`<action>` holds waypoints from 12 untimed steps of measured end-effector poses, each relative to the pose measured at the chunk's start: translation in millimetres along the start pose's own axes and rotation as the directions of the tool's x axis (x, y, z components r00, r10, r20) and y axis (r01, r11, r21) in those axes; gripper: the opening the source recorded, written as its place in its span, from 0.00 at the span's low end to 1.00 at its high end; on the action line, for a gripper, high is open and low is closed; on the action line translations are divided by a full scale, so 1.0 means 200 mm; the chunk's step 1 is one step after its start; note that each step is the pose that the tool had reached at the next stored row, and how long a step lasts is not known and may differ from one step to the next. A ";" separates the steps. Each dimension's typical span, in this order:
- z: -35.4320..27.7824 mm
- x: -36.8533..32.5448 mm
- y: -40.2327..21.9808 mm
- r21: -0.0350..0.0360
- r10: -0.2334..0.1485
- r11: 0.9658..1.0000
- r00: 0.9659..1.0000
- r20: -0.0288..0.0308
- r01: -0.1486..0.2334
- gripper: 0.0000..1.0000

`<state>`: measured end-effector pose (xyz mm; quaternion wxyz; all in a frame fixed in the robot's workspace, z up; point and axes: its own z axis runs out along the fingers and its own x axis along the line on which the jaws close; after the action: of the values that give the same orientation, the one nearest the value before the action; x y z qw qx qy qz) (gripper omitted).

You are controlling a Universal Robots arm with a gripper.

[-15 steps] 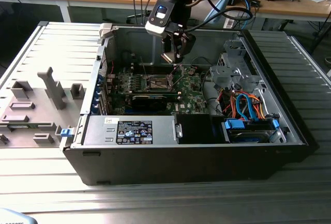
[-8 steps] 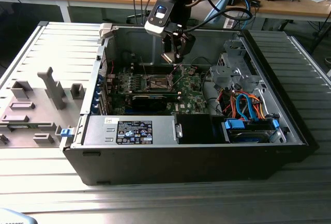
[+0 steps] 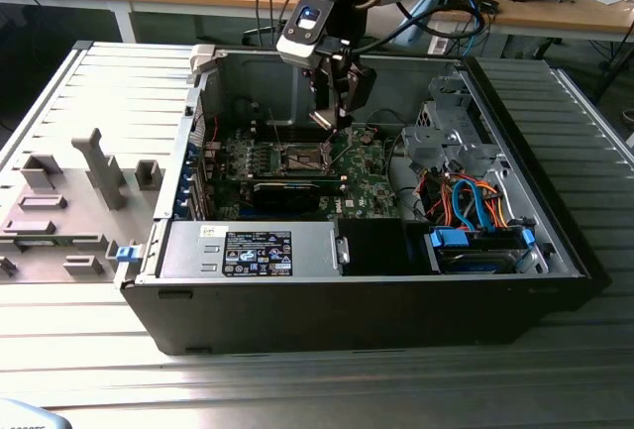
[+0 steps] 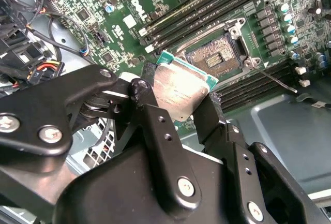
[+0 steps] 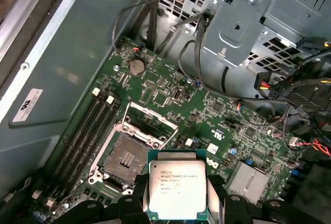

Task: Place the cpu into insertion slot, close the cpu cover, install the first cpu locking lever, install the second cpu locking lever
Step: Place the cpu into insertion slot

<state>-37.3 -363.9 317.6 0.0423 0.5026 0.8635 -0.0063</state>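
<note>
Silver cpu [image 5: 177,190] sits clamped in the gripper [image 4: 178,99], close to the insertion slot [image 5: 125,160].

exterior high, wrist views close over motherboard [image 5: 207,110] [image 4: 119,27]

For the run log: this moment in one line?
hand: shut on cpu | cpu: held near insertion slot, not seated | insertion slot: empty | cpu cover: open
</note>
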 end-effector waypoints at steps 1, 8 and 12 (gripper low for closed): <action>0.000 0.000 0.000 0.000 0.000 1.000 1.000 0.000 0.000 0.54; 0.001 0.000 0.000 0.000 0.005 1.000 1.000 0.000 -0.005 0.54; 0.001 0.000 0.000 0.003 0.034 0.999 0.999 0.002 -0.034 0.54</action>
<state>-37.3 -363.9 317.4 0.0424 0.5171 0.8548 -0.0072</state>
